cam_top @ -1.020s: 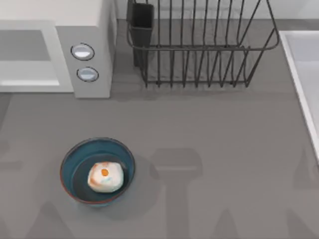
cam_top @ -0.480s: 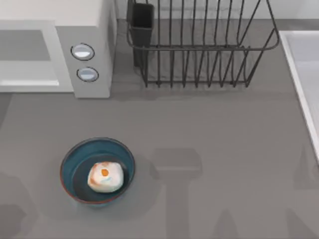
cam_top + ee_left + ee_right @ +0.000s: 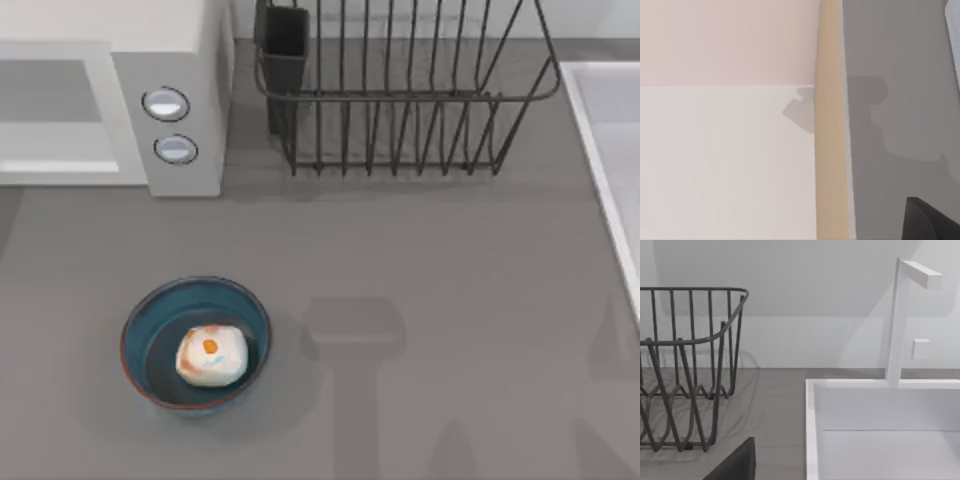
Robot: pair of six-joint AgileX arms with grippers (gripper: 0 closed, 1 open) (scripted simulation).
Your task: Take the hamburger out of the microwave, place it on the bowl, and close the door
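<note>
Grey table (image 3: 450, 260): the hamburger (image 3: 211, 355) sits in the bowl (image 3: 140, 318) near the front-left corner; the microwave (image 3: 185, 60) stands back-left, a wire rack (image 3: 400, 100) beside it; finger state cannot be told.

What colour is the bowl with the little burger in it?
The bowl is deep blue with a reddish-brown rim, seen best in the top view.

Glossy glazed bowl (image 3: 195, 345); matt table (image 3: 450, 280); seemingly metal wire rack (image 3: 400, 90)
</note>
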